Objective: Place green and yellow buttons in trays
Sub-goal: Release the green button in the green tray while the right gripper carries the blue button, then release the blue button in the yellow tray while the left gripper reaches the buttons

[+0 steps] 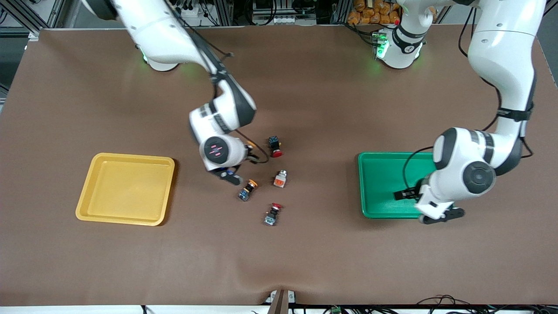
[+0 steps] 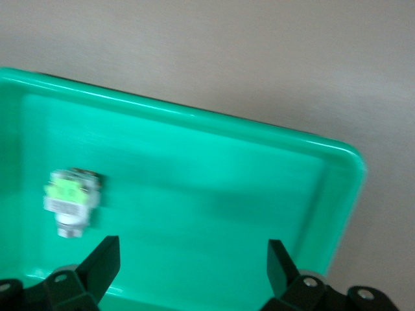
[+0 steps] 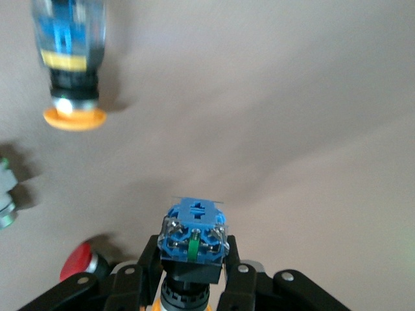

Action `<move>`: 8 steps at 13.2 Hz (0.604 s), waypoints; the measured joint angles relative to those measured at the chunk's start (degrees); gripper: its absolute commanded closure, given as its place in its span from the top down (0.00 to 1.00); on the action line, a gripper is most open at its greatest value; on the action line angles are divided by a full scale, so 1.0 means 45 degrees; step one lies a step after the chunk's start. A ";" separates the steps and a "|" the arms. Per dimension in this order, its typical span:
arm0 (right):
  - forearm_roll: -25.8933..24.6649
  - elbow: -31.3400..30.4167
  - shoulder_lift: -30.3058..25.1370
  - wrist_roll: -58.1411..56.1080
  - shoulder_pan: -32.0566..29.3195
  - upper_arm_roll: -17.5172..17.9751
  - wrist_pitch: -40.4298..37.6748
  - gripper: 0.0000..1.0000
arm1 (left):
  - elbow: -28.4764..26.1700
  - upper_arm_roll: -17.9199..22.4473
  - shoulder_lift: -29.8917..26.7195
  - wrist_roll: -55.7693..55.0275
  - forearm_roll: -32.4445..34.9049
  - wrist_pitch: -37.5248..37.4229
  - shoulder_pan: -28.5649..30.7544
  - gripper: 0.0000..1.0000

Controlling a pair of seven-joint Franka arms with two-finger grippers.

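right gripper (image 3: 192, 275) clamped on blue-bodied yellow button (image 3: 194, 236), among table buttons | left gripper (image 2: 188, 259) jaws wide, empty, over green tray (image 2: 194, 194) corner | green-faced button (image 2: 70, 201) in tray | yellow tray (image 1: 126, 188) toward right arm's end

Even, bright overhead light covers the brown worktop (image 1: 305, 261) with soft, short shadows. Pale sheen streaks the green tray (image 2: 194, 123) rim in the left wrist view, where the white-grey button (image 2: 70, 201) is smeared by blur. In the right wrist view an orange-capped button (image 3: 70, 71) at 10 o'clock is blurred.
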 measured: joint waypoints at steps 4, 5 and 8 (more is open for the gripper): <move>-0.1408 0.1169 -0.0600 -0.3165 -0.2310 -0.0028 -0.2205 0.19 | 0.0037 -0.0389 0.0017 -0.1013 0.0000 0.0022 -0.1165 1.00; -0.1919 0.1218 -0.0592 -0.4051 -0.2744 -0.0030 -0.2239 0.19 | 0.0117 -0.0400 0.0063 -0.1046 0.0000 0.0047 -0.1629 1.00; -0.2753 0.1242 -0.0537 -0.6754 -0.4089 -0.0048 -0.2043 0.19 | 0.0791 -0.0384 0.0534 -0.1266 0.0000 0.0148 -0.2896 1.00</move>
